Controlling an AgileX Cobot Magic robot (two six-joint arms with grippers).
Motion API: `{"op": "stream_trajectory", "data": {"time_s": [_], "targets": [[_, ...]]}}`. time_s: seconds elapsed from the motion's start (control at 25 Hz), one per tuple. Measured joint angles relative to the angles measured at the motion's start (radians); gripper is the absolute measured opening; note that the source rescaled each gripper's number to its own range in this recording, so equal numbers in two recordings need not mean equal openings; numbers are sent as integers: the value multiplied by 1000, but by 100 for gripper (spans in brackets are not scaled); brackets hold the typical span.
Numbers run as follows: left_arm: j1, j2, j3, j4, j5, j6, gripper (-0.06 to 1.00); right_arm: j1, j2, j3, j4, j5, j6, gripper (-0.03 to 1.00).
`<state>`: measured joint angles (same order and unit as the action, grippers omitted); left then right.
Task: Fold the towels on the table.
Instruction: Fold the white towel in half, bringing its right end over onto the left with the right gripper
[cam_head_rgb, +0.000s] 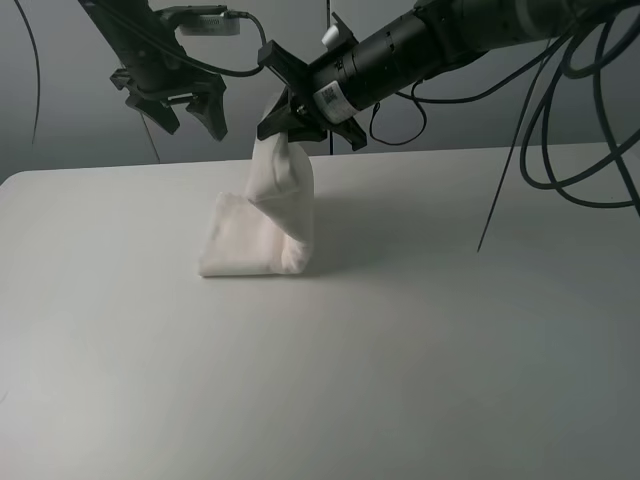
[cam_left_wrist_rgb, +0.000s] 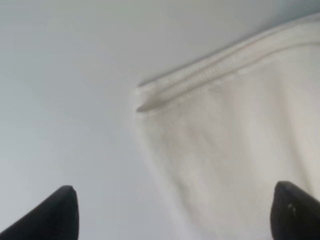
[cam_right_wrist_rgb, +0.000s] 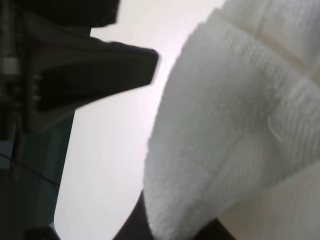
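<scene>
Right arm (cam_head_rgb: 430, 45): slants down from upper right
Right tool (cam_head_rgb: 290, 128): clamped shut on raised end of towel (cam_head_rgb: 278, 205)
Left tool (cam_head_rgb: 186, 105): wide open, empty, high above tabletop (cam_head_rgb: 450, 330)

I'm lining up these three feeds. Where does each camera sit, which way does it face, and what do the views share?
Exterior high: mounted high, facing down across the table at the towel; both arms show, left gripper open, right gripper shut on the towel's lifted end.
Left wrist: on the left arm, looking down at the towel's banded edge; two dark fingertips show.
Right wrist: on the right arm, close against the held towel; several dark fingers show.
Shared: all three show the towel.
</scene>
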<state>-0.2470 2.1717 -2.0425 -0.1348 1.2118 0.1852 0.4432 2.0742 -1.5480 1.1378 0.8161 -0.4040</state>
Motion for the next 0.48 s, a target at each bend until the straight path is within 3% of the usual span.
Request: {"op": "stream_trajectory", "data": {"time_s": [0.12, 0.2, 0.28, 0.4, 0.48], "targets": [[5, -52, -3, -5, 2, 2, 99, 0, 0, 0, 0, -6, 0, 1], [7, -81, -3, -7, 2, 10, 99, 0, 0, 0, 6, -16, -12, 10], [7, -105, -3, -15, 2, 16, 99, 0, 0, 0, 39, -23, -44, 35], [7, -138, -3, -21, 4, 19, 99, 8, 0, 0, 96, -30, -72, 89], [7, -154, -3, -22, 6, 20, 99, 22, 0, 0, 106, -39, -76, 97]]}}
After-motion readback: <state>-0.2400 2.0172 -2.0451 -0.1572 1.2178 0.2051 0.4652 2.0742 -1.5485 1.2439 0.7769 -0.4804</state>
